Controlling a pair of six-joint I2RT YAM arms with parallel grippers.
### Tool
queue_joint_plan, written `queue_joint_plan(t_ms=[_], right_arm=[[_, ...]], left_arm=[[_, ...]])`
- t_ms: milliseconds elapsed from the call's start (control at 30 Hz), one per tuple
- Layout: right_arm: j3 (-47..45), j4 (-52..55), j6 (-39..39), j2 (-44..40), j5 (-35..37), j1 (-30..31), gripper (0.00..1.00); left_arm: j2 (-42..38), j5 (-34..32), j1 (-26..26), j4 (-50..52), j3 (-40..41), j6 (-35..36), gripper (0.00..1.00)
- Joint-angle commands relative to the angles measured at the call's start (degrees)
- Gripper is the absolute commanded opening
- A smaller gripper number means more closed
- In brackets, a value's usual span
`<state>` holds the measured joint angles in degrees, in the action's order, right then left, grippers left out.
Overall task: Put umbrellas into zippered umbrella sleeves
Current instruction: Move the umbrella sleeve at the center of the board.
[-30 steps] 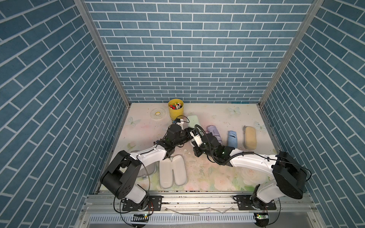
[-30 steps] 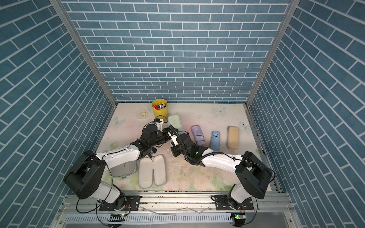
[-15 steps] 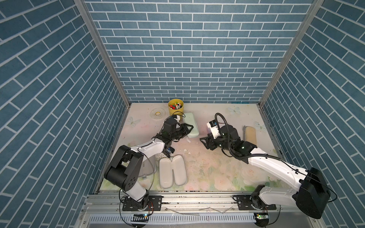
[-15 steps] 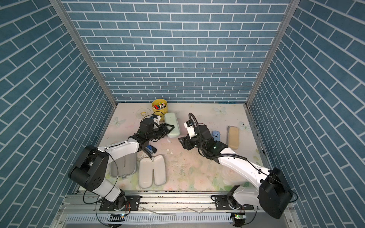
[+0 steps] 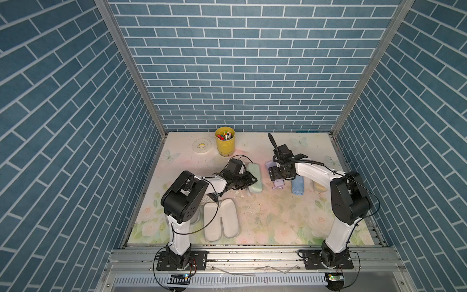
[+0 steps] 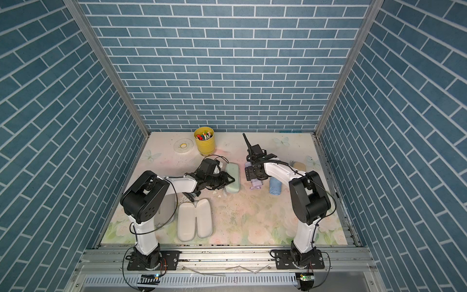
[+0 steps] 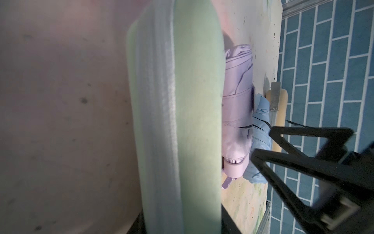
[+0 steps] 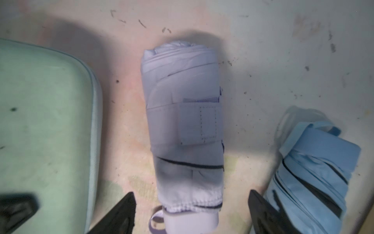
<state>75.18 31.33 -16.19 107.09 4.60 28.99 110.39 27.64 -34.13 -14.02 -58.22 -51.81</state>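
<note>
1. On the left half of the desk (image 5: 265, 215), near its front edge, we see an open sleeve (image 5: 221, 220) spread flat with its pale inside up, just in front of the left arm.
2. Next comes the left gripper (image 5: 250, 180), reaching in sideways. Its jaws are partly closed on the mint sleeve (image 5: 254, 174), gripping the side that faces the left arm. That sleeve is zipped shut and lies behind the open one, a little to its right.
3. Just right of the mint sleeve, but not touching it, the lilac umbrella (image 8: 182, 121) lies flat on the desk with its strap fastened round it. The right gripper (image 8: 191, 210) hangs directly over its handle end with jaws spread wide, one finger on each side and clear of the fabric. It holds nothing.
4. The light blue umbrella (image 8: 313, 172) lies beside the lilac one, just outside the right gripper's outer finger. They do not touch.
5. Furthest right, the cream-tan sleeve (image 5: 319, 187) is mostly hidden behind the right arm.
</note>
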Motion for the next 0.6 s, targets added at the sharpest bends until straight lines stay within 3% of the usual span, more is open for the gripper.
queue_joint_plan(t_ms=[0,300,433,567], right_arm=[[2.9,2.0,1.0,3.0,-2.9,-1.7,0.83],[3.7,2.1,0.5,6.8,-0.6,-7.2,0.61],[4.1,2.5,1.2,6.8,0.1,-9.5,0.64],[5.0,3.9,1.5,4.3,-0.2,-10.1,0.80]], left_arm=[[2.2,0.2,-2.1,-0.3,-2.3,0.9,0.29],[12.4,-1.7,-6.3,-1.0,-11.3,-2.8,0.36],[18.3,-1.7,-8.2,0.9,-18.5,-2.9,0.41],[18.6,-1.5,-7.8,-1.8,-18.6,-5.1,0.59]])
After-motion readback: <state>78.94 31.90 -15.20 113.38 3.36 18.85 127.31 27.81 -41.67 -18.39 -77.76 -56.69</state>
